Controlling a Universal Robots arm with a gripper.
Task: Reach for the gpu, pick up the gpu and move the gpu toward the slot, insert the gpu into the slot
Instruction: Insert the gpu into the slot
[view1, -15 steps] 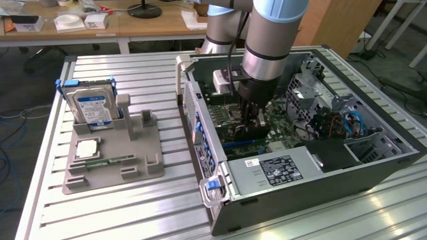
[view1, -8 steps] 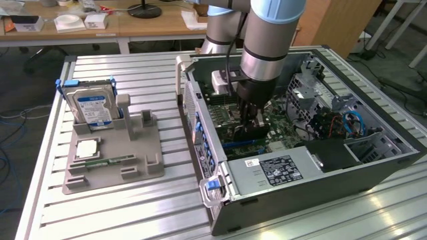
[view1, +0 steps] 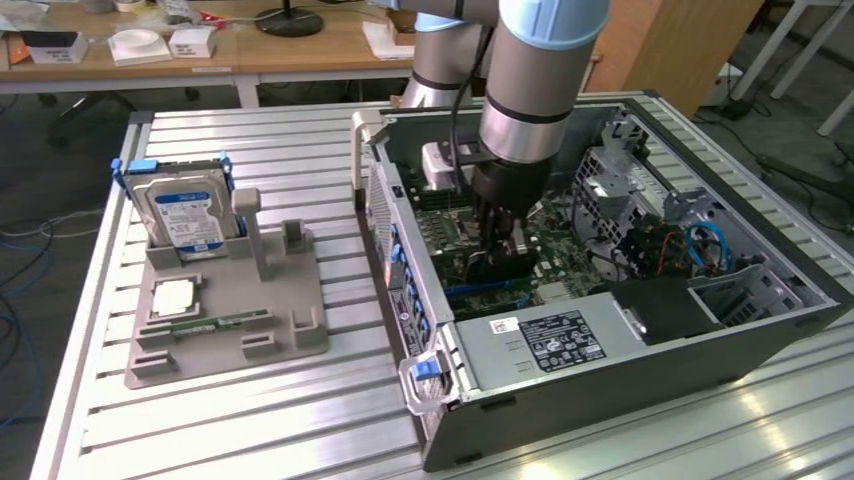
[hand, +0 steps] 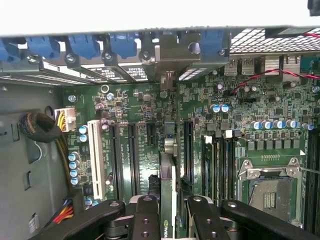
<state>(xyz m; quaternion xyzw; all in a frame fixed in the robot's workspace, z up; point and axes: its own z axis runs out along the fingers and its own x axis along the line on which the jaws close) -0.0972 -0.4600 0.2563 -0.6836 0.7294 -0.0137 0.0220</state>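
My gripper (view1: 501, 262) is down inside the open computer case (view1: 441, 400), over the green motherboard (hand: 145, 100). In the wrist view the gripper (hand: 172, 200) is shut on the gpu (hand: 168, 165), a thin card seen edge-on between the black fingers (hand: 147, 215). The card stands upright and runs toward the case's rear wall. Its pale metal bracket (hand: 167, 57) lines up with an opening among the blue latches. It stands between black slots (hand: 132, 150) on either side. The slot under it is hidden, so I cannot tell whether the card is seated.
A grey fixture (view1: 227, 310) on the exterior view's left holds a blue-labelled hard drive (view1: 187, 215) and a small green memory stick (view1: 220, 322). The power supply (view1: 561, 340) is at the case's near end. The CPU socket (hand: 267, 192), memory slots (hand: 220, 165) and a cable bundle (hand: 40, 127) flank the card.
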